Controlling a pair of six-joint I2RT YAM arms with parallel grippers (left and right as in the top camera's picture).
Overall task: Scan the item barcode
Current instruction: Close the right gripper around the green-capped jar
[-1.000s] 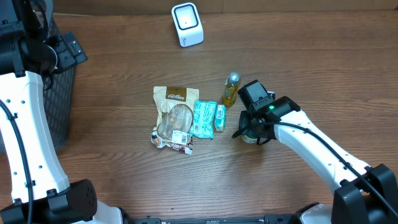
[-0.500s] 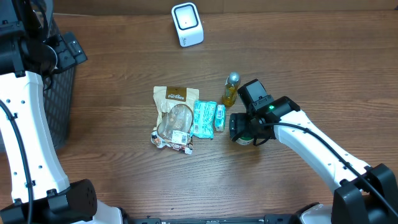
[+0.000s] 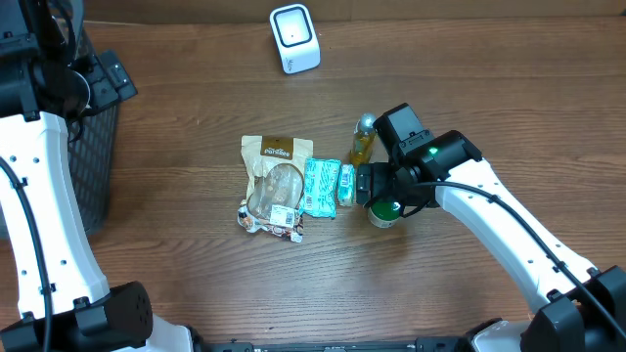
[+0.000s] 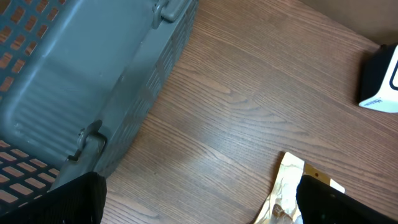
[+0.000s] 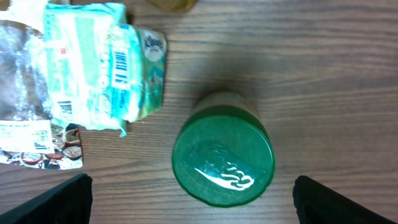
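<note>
Scanning is judged not yet begun: every item rests on the tabletop (image 3: 196, 264), well apart from the scanner (image 3: 294, 37) at the far edge.

1. The grey basket (image 4: 93, 68) stands at the left side. The left pincer (image 4: 199, 208) hovers beside it, released, with nothing between its fingers.
2. The snack bag (image 3: 274, 186) lies flat at the centre, with the teal tissue packs (image 3: 321, 186) touching its right side. 1 barcode (image 5: 119, 62) faces up on a pack.
3. The green-lidded jar (image 5: 222, 157) stands upright just beside the tissue packs. The right pincer (image 5: 189, 186) sits directly above it, released, with 1 finger on each side of the lid and neither touching it.
4. The yellow bottle (image 3: 363, 142) stands near the jar, on the scanner side.

The jar appears to be the item to be grasped. Remaining work, as a judgement: clench on it, lift it, carry it to the scanner and present its barcode, which none of the 3 views shows.
</note>
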